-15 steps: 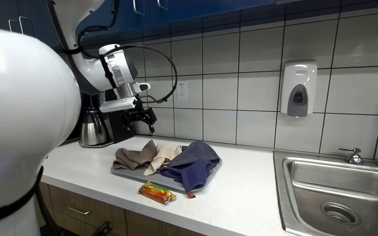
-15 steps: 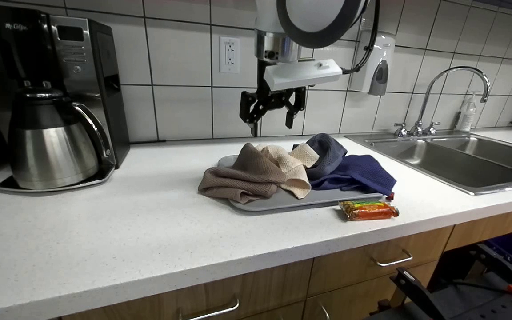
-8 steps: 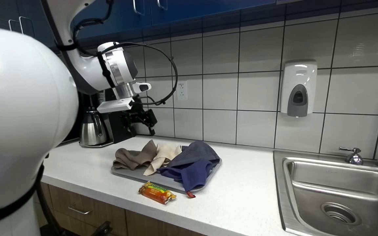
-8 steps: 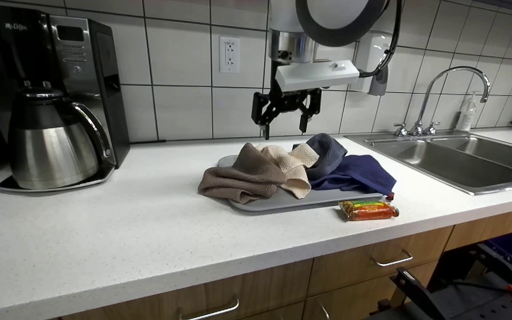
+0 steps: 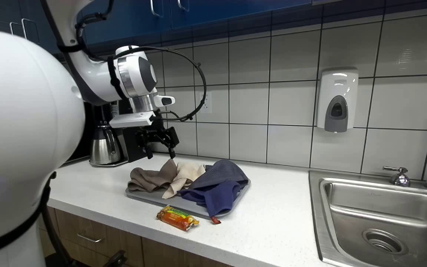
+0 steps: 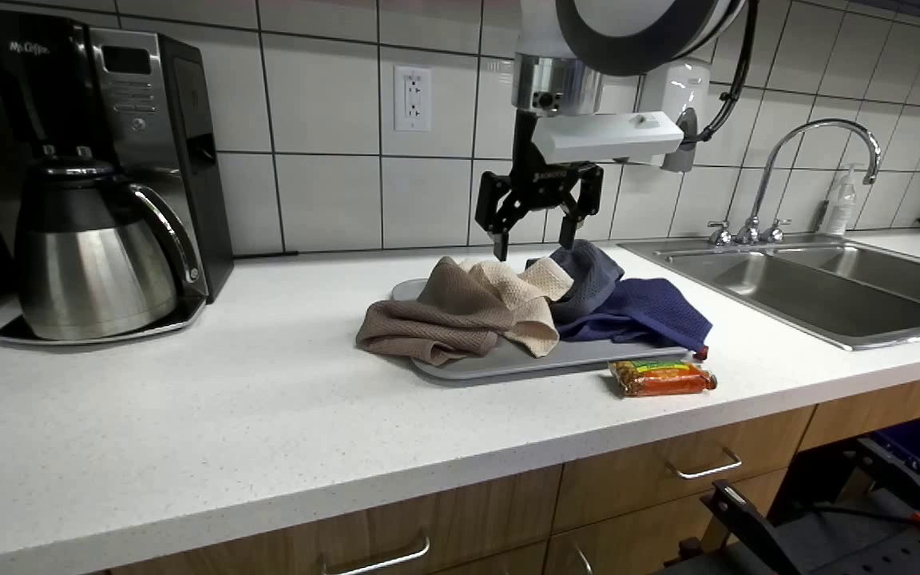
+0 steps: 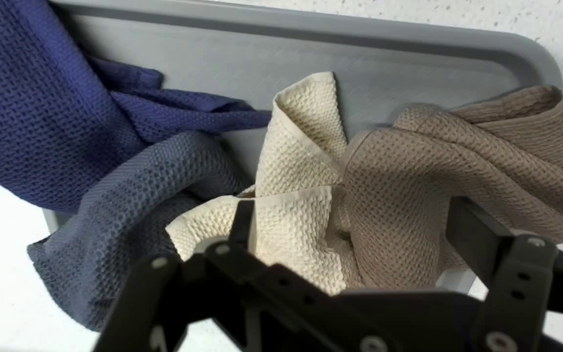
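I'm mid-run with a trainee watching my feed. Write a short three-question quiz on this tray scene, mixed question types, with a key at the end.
1. What colors are the cloths on the gray tray?
2. True or false: the claw stands open and holds nothing.
3. The orange-wrapped packet lies: A, inside the tray; B, just outside it; C, in the sink.

Key
1. Four colors: a brown cloth, a cream cloth, a slate cloth and a navy cloth.
2. True.
3. B.
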`<state>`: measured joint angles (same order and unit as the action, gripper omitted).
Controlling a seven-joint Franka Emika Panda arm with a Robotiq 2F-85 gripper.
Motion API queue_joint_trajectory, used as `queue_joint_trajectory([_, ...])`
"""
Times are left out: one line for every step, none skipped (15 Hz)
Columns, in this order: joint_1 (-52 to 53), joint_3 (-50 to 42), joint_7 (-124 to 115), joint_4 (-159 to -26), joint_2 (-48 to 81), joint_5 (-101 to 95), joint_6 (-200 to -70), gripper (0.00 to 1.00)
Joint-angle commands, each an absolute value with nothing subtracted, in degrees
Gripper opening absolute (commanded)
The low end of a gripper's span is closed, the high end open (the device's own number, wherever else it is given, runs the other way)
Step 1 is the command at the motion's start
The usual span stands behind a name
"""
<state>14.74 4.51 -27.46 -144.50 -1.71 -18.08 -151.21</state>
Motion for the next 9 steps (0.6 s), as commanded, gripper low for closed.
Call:
queue_joint_trajectory([11.72,5.70,-19.76,-148.52,-5.84,-12.84,-152.66,1.00])
queue_joint_trajectory([11.34,5.58,-18.06,-148.90,-6.28,-11.49,-152.52,1.00])
queue_joint_trajectory([10.88,5.40,-16.17,-149.48,-6.69,-10.24,-152.87,1.00])
queue_joint_trajectory([10.39,5.25,-14.86,-149.76,-7.04,-9.20,-152.68,1.00])
queue_joint_trajectory([9.99,5.11,-13.23,-150.12,-7.30,-8.03,-152.74,1.00])
queue_joint_trajectory([9.59,5.03,-12.02,-150.32,-7.57,-7.19,-152.57,1.00])
queue_joint_trajectory([9.21,4.92,-10.74,-150.56,-7.71,-6.41,-152.57,1.00])
queue_joint_trajectory([8.95,4.81,-9.31,-150.64,-7.80,-5.42,-152.47,1.00])
queue_joint_trajectory([8.72,4.65,-7.87,-150.73,-7.73,-4.36,-152.51,1.00])
